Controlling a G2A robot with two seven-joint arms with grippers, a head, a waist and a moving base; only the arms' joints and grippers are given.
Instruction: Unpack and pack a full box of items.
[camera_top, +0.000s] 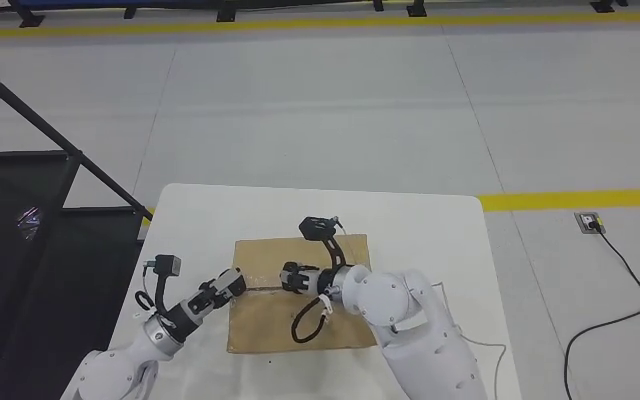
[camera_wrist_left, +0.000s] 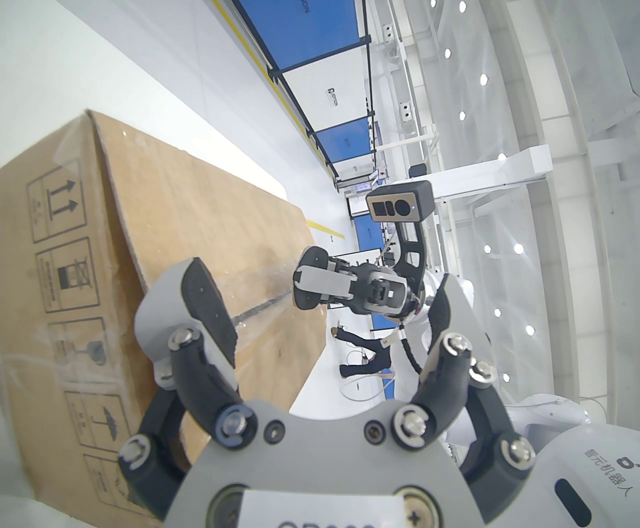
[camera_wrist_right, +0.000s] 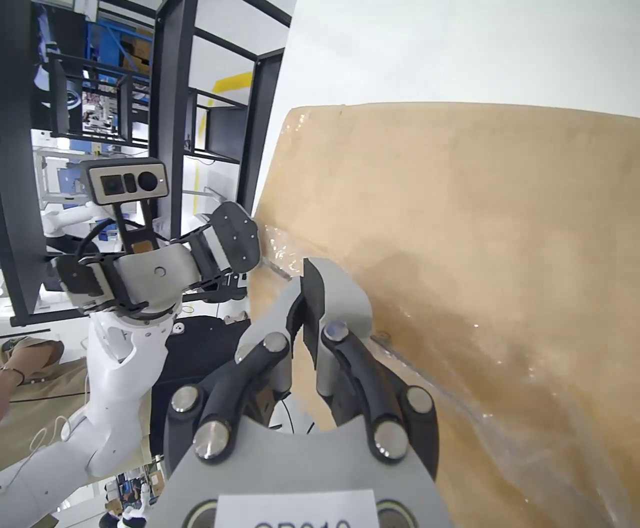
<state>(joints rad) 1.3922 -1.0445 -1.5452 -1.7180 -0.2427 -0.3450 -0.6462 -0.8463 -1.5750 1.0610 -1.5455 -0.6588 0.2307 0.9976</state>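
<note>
L claw (camera_top: 231, 284) is spread wide w/ nothing in it. It sits at the L edge of the box (camera_top: 265, 258), right where the clear tape (camera_wrist_left: 260, 305) folds over the side. One of its fingers (camera_wrist_left: 207, 300) is over the box top by the tape end; I can't tell if it's touching. The other one is out in the air, off the box.

R claw (camera_wrist_right: 306, 287) is pressed together. Its tips are low over the box top, on the tape line, a bit L of the mid. I can't tell if any tape is stuck btw the tips. From the L wrist cam I see the R claw pointing back at the L one, w/ the tape line running btw them. They're near but apart.

Box is brown cardboard and shut, flaps down, w/ tape along the seam. The tape looks crinkly and shiny near both claws. The box stands about in the mid of the white table (camera_top: 430, 230). The side by the L claw has little black pics (camera_wrist_left: 60, 200) printed on it, like two arrows and an umbrella.

Off the table, a black frame (camera_top: 45, 125) stands on the L. A yellow line (camera_top: 560, 200) runs over the floor on the R, and a black cable (camera_top: 590, 335) lies on the floor there too.
</note>
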